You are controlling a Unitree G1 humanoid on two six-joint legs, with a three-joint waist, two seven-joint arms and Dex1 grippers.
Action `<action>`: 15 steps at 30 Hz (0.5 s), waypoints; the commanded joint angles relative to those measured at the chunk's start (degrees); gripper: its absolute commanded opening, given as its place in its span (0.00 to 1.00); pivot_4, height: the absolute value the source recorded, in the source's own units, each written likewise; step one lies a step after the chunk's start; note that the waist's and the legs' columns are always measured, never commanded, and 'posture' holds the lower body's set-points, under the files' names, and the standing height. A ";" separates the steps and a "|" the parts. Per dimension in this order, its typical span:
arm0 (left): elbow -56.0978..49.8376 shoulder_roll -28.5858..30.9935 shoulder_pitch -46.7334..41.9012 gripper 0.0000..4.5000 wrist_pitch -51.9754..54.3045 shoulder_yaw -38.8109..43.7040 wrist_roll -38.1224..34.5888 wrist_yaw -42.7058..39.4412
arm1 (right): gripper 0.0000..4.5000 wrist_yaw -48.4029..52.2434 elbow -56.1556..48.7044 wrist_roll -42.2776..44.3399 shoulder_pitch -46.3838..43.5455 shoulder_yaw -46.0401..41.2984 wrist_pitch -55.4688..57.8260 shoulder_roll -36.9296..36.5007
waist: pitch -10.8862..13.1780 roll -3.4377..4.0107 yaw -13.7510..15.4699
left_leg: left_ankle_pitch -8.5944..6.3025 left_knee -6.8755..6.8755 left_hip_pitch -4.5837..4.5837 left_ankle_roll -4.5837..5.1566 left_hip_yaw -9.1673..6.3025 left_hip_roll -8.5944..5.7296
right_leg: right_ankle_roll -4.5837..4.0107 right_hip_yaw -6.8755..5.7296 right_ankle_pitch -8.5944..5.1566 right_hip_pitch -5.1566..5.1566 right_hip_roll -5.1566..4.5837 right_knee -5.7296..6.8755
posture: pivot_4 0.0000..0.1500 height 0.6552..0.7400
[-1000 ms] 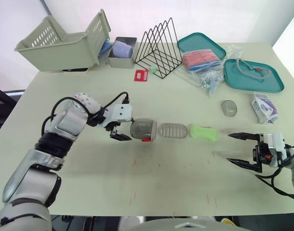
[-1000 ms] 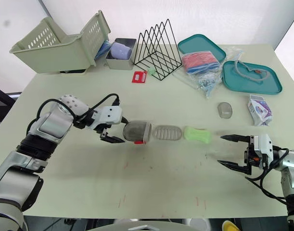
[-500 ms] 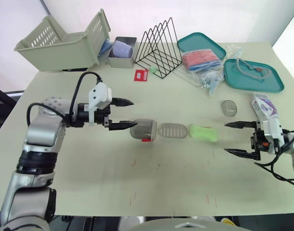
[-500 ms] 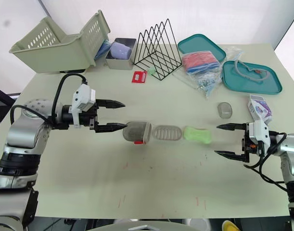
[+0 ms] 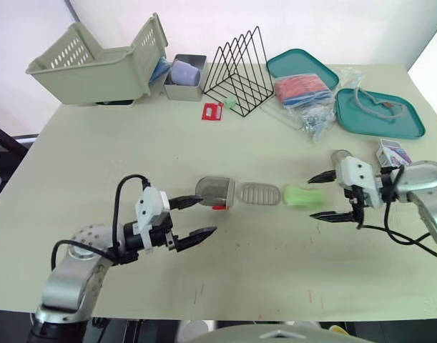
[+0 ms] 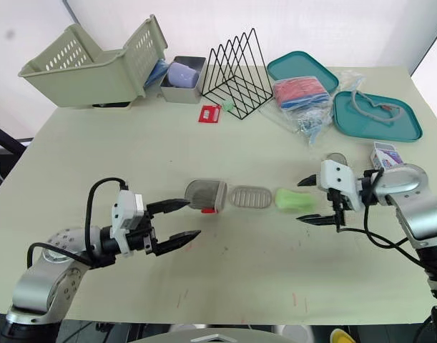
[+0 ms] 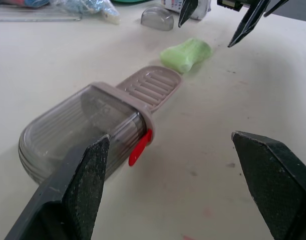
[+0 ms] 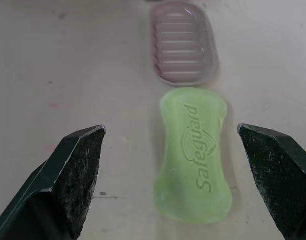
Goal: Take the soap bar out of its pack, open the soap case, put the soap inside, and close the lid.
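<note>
Hovering spread wide, the right gripper (image 5: 312,197) has the soap bar (image 8: 193,155) just ahead — close softly on its slim middle; probably slippery.

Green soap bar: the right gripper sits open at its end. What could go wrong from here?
1. The soap bar lies flat, its end close to the ribbed tray; the open right gripper could shove it into the tray instead of gripping it.
2. The left gripper is open and apart from the clear cover, so the case is unheld and may slide when soap is set down.
</note>
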 commanded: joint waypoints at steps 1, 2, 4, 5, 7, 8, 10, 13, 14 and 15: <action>-1.77 -0.51 1.95 0.92 -3.36 0.18 -0.18 0.64 | 0.99 -3.01 -3.86 -1.99 -2.50 1.59 5.21 0.04 | 0.00 0.00 -0.11 | 0.00 0.00 0.00 0.00 0.00 0.00 | 0.00 0.01 0.00 0.00 0.00 -0.01 | 1.00 1.00; -1.43 -0.43 2.67 0.92 -4.80 -0.11 0.27 0.24 | 0.99 -3.75 -4.49 -2.18 -3.12 2.24 6.96 0.49 | 0.00 0.00 -0.14 | 0.00 0.00 0.00 0.00 0.02 0.00 | 0.00 0.01 0.00 0.00 0.00 -0.01 | 1.00 1.00; -0.53 -0.40 3.73 0.92 -7.24 -0.66 0.88 -0.48 | 0.99 -4.62 -5.78 -2.82 -4.11 3.82 9.96 0.79 | 0.00 0.00 -0.16 | 0.00 -0.02 0.00 0.00 0.02 0.00 | 0.00 0.01 0.00 -0.01 0.00 -0.03 | 1.00 1.00; 0.13 -0.26 4.06 0.92 -8.59 -1.02 1.26 -1.01 | 0.99 -4.91 -6.33 -3.11 -4.47 4.56 10.92 0.89 | 0.00 0.00 -0.16 | 0.00 -0.03 0.01 0.00 0.02 0.00 | 0.00 0.02 0.00 -0.01 0.00 -0.03 | 1.00 1.00; 1.42 0.18 4.53 0.92 -10.85 -1.64 1.82 -2.01 | 0.99 -5.85 -7.37 -3.25 -5.15 5.51 13.16 1.40 | 0.00 0.00 -0.13 | 0.00 -0.03 0.01 0.00 0.02 0.00 | -0.01 0.01 0.00 -0.01 0.00 -0.03 | 1.00 1.00; 2.19 0.46 4.70 0.92 -12.05 -1.96 2.19 -2.71 | 0.99 -6.57 -7.62 -3.49 -5.65 5.97 14.29 1.86 | 0.00 0.00 -0.13 | 0.00 -0.03 0.00 0.00 0.02 0.00 | 0.00 0.01 0.00 -0.01 0.00 -0.04 | 1.00 1.00; 3.58 0.93 4.88 0.92 -13.79 -2.46 2.65 -3.94 | 0.99 -7.27 -7.79 -4.69 -6.42 7.32 15.30 1.96 | 0.00 0.00 -0.12 | 0.00 -0.03 0.00 0.00 0.02 0.00 | 0.00 0.01 0.00 -0.01 0.00 -0.05 | 1.00 1.00; 5.64 1.67 4.78 0.92 -16.05 -2.67 3.11 -5.50 | 0.99 -7.75 -8.30 -5.40 -6.63 8.51 17.28 1.76 | 0.00 0.00 -0.14 | 0.00 -0.03 -0.01 0.00 0.03 0.00 | 0.00 0.01 0.00 -0.01 0.00 -0.05 | 1.00 1.00; 6.17 1.88 4.75 0.92 -16.67 -2.71 3.19 -5.84 | 0.99 -7.84 -8.49 -5.46 -6.63 8.71 17.83 1.65 | 0.00 0.00 -0.14 | 0.00 -0.03 -0.01 0.00 0.03 0.00 | -0.01 0.00 0.00 -0.01 0.00 -0.06 | 1.00 1.00; 6.48 2.07 4.68 0.92 -17.14 -2.83 3.30 -5.97 | 0.99 -8.19 -8.61 -5.74 -6.63 8.83 18.19 1.54 | 0.00 0.00 -0.14 | -0.01 -0.03 -0.01 0.00 0.03 0.00 | -0.01 0.01 0.00 -0.01 0.00 -0.06 | 1.00 1.00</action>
